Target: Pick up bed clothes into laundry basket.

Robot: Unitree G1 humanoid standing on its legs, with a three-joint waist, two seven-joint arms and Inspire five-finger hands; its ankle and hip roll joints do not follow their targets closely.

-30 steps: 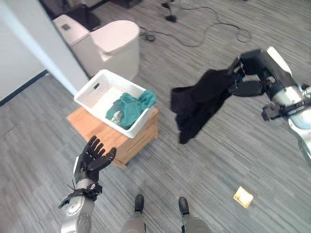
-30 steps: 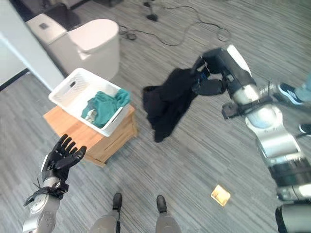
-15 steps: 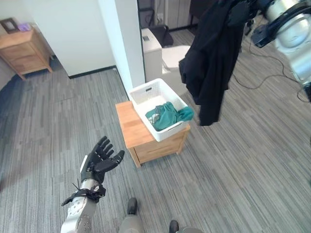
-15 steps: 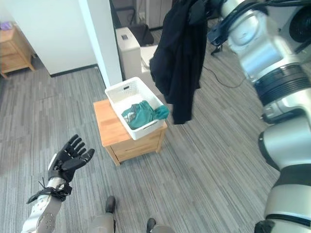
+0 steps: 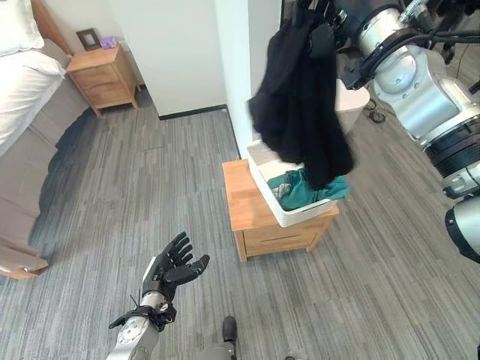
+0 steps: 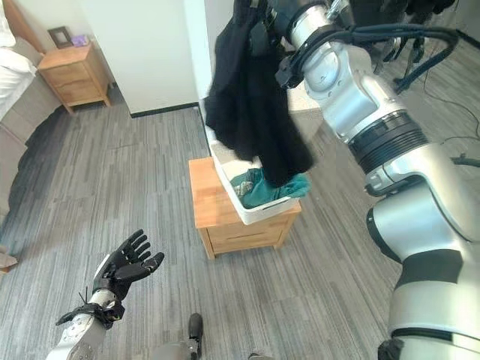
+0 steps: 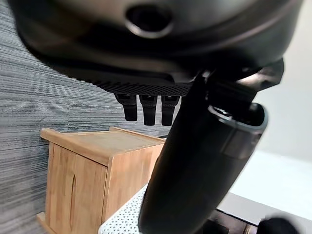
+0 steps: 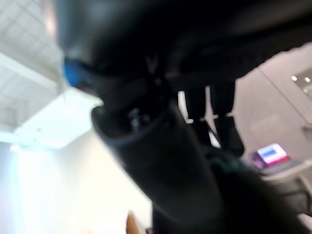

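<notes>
Carried since a second ago from out over the bare floor at the right to directly above the basket: a limp black cloth garment (image 5: 304,105), its lower folds now dangling over the far right part of the white perforated plastic laundry basket (image 5: 283,212). Gripped high up at the top edge by the right hand (image 5: 324,16), with fingers clenched into the cloth. Farther left, a bed with grey sides and white bedding (image 5: 22,112) and a small wooden bedside cabinet (image 5: 103,76). Under the basket, a low boxy wooden side table (image 5: 259,219) on grey striped carpet. Inside the basket, a crumpled teal cloth (image 5: 300,187). Near left, low down, the left hand (image 5: 174,268), fingers spread and relaxed, empty. No legible writing anywhere.
</notes>
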